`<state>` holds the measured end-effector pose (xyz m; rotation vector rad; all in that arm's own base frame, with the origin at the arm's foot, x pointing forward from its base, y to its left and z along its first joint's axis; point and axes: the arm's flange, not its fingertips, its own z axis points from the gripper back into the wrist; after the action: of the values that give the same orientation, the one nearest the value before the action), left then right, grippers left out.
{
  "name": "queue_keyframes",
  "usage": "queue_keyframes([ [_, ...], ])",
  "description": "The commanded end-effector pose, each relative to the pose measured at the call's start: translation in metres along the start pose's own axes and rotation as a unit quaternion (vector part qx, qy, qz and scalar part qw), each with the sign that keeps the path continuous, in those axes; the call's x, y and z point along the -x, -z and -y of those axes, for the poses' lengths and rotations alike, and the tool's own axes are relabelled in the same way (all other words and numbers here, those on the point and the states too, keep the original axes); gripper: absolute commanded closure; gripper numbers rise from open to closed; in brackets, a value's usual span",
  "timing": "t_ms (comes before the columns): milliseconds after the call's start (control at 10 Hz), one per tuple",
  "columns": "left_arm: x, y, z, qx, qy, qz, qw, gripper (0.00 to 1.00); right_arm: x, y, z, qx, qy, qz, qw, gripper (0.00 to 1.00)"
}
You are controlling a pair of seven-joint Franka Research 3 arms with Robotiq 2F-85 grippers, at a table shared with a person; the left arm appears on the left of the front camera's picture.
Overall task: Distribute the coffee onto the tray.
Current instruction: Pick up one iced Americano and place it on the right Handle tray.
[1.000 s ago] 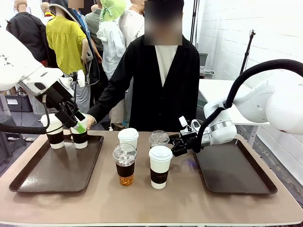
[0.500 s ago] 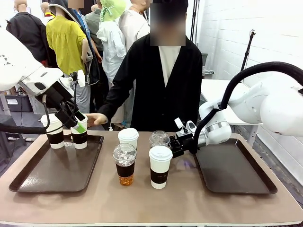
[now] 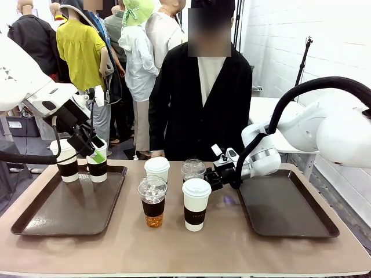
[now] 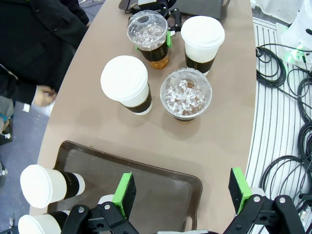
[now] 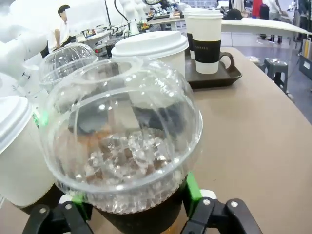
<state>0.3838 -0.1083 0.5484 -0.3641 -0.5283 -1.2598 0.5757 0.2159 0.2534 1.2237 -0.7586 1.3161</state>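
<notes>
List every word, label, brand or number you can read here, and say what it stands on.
No text here is legible enough to quote.
Front paper cup, dark sleeve: a faint line of print, too small to read.
Paper cup on the tray in the right wrist view, dark sleeve: faint pale print, too blurred to read.
No other writing can be made out.
</notes>
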Motion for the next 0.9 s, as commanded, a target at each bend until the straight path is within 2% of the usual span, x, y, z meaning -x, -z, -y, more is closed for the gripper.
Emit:
queue_keyframes([
  [0, 0.002, -0.001, -0.002, 0.006, 0.008, 0.012, 1.000, 0.00, -0.001, 0.002, 0.008, -0.011, 0.007, -0.006, 1.000, 0.35],
  [300, 0.002, -0.001, -0.002, 0.006, 0.008, 0.012, 1.000, 0.00, -0.001, 0.002, 0.008, -0.013, 0.006, -0.003, 1.000, 0.35],
  [500, 0.002, -0.001, -0.002, 0.006, 0.008, 0.012, 1.000, 0.00, -0.006, -0.012, 0.006, -0.005, 0.001, 0.024, 1.000, 0.35],
  [800, 0.002, -0.001, -0.002, 0.006, 0.008, 0.012, 1.000, 0.00, -0.019, -0.071, -0.008, 0.043, 0.002, 0.073, 0.996, 0.35],
])
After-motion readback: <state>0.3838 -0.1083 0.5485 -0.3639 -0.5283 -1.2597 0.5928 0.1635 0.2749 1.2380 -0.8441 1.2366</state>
